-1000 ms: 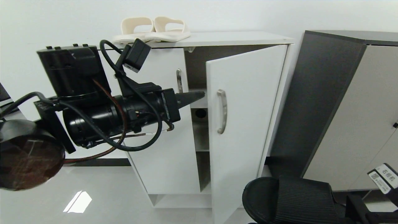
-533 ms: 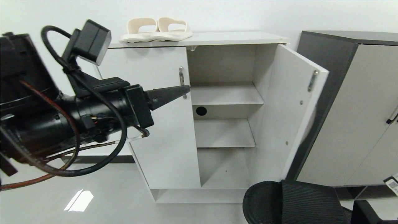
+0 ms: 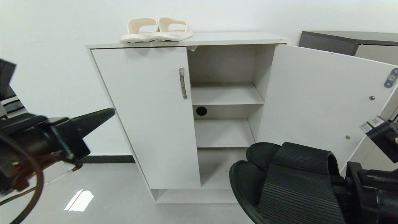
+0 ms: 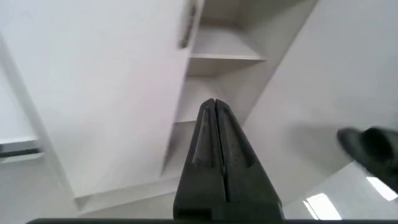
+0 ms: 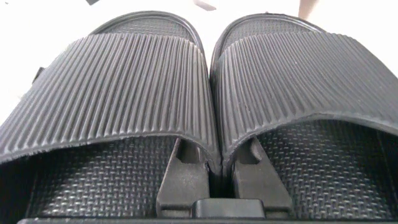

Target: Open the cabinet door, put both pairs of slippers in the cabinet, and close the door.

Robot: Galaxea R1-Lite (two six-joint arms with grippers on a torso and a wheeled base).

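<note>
left hand (image 3: 107, 112): clenched, empty, near left
right hand (image 5: 216, 168): clamping black slippers (image 3: 289, 180), before cabinet (image 3: 233, 38)
right door (image 3: 320, 102): open
cream slippers (image 3: 155, 29): on cabinet top

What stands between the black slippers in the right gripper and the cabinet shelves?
Nothing visible does. The right door is swung wide, and the black slippers face the open shelves. The shut left door covers only the other half.

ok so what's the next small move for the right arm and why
Probably carry the black slippers forward onto the middle shelf: the right door stands wide open, and the right gripper is shut on the pair just before the opening.
</note>
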